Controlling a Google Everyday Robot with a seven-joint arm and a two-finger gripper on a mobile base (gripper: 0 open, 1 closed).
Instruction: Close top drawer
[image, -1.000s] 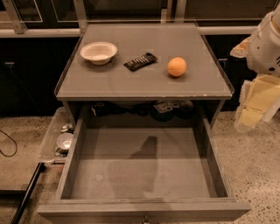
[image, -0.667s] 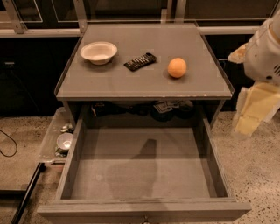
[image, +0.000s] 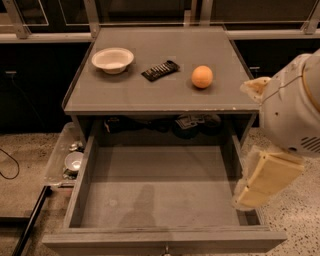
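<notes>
The top drawer (image: 160, 197) of the grey cabinet stands pulled far out toward me. Its inside is bare, and its front edge with the small knob (image: 165, 249) lies at the bottom of the camera view. My gripper (image: 262, 182), cream coloured, hangs from the white arm (image: 295, 110) at the right. It is just over the drawer's right side wall (image: 234, 160), near the front corner, and holds nothing that I can see.
On the cabinet top (image: 165, 95) sit a white bowl (image: 113, 59), a black flat packet (image: 160, 70) and an orange (image: 202, 76). Dark items (image: 192, 122) lie behind the drawer. A clear bin (image: 67, 160) with small things stands on the floor at the left, beside a cable (image: 7, 167).
My arm and gripper have moved left and toward me, from beside the cabinet to the drawer's right wall. The drawer has not moved.
</notes>
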